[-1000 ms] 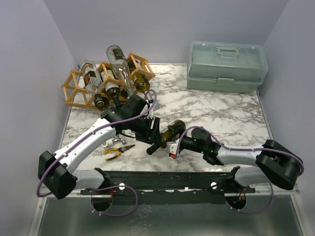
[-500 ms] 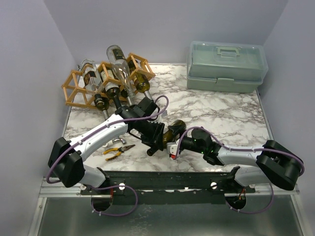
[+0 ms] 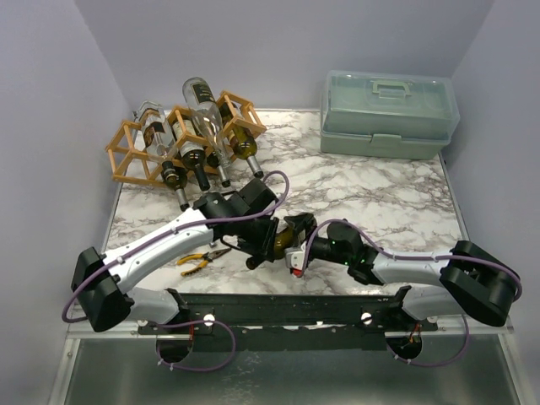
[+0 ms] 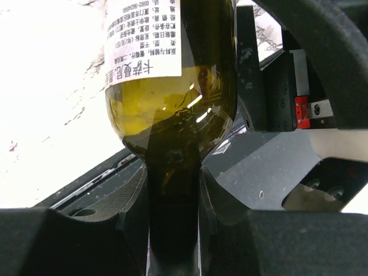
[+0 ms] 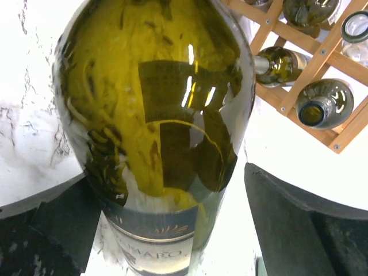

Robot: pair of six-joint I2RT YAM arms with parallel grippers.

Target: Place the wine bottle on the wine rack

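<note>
The wine bottle [image 3: 283,234], dark green with a white label, lies low over the marble table [image 3: 380,194] between my two grippers, its neck pointing near-left. My left gripper [image 3: 268,245] is shut on the neck; in the left wrist view its fingers [image 4: 133,195] press both sides of the neck [image 4: 172,172]. My right gripper [image 3: 294,246] straddles the bottle's body [image 5: 155,86], jaws open, with a white gap by the right finger [image 5: 299,230]. The wooden wine rack [image 3: 135,157] stands at the far left and also shows in the right wrist view [image 5: 322,69].
Several bottles [image 3: 201,126] lie in the rack, necks toward me. A translucent plastic toolbox [image 3: 388,114] sits at the far right. Yellow-handled pliers [image 3: 202,259] lie near the left arm by the table's front edge.
My left arm dipped slightly and its gripper closed over the bottle's neck. The right arm and the bottle barely moved.
</note>
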